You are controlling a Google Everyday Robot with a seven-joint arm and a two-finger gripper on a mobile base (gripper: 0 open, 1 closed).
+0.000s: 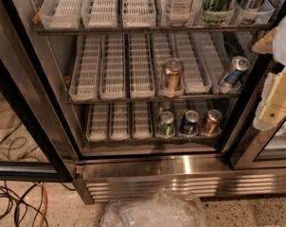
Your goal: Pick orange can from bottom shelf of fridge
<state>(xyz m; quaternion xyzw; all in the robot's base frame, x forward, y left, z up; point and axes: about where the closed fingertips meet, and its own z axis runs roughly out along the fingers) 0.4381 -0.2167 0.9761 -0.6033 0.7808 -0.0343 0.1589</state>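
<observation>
Item: orange can [211, 122], small, copper-orange metal body, shiny silver top with pull tab.
Location: front right of the bottom shelf [119, 122] of the fridge [181, 167], in a white slotted lane tray.
Neighbours: blue can [189, 123] just beside it on the left; green can [166, 125] further left; black door frame [237, 112] near on the right.
Not to be confused with: copper can with whitish patches [172, 74], one rack higher.
Long axis: upright, top facing up.
Gripper [274, 79]: pale cream, at the right edge, nearer than the racks, level with the middle rack.
Gripper state: fully open.
Bearing: can lies down, left and further in from the gripper.
Judged need: descend and reach in, keeping off the door frame and blue can.
</observation>
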